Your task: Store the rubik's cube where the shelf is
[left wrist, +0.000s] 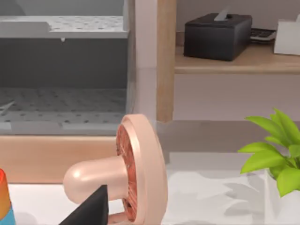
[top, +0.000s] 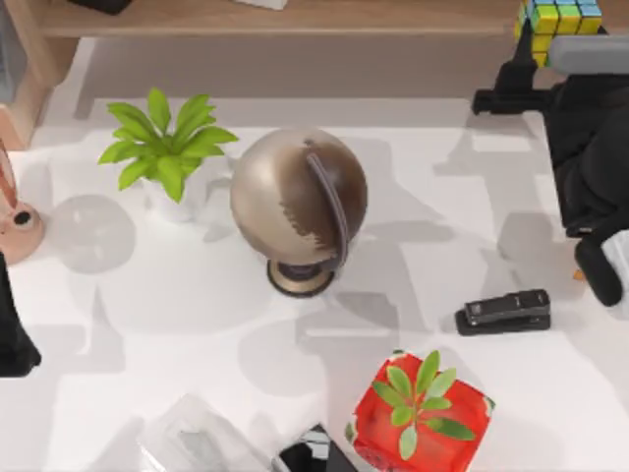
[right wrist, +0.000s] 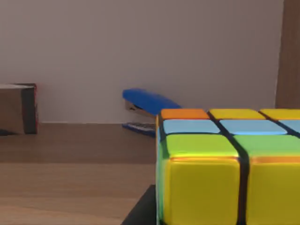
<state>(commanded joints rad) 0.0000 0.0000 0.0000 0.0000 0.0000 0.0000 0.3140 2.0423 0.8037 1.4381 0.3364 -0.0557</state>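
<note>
Between our right gripper's (top: pixel 546 47) fingers, we are clasping the rubik's cube (top: pixel 556 22) over the shelf (top: pixel 295 18); left arm idling.

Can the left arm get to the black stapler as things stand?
Probably not easily. The left arm sits at the table's far left edge, while the black stapler lies near the right side, with the globe standing between them.

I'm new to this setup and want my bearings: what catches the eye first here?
The big brown globe stands mid-table, with a leafy green plant to its left. At the top right, the right gripper has the rubik's cube at the shelf. A red box with a plant sits near the front edge.
</note>
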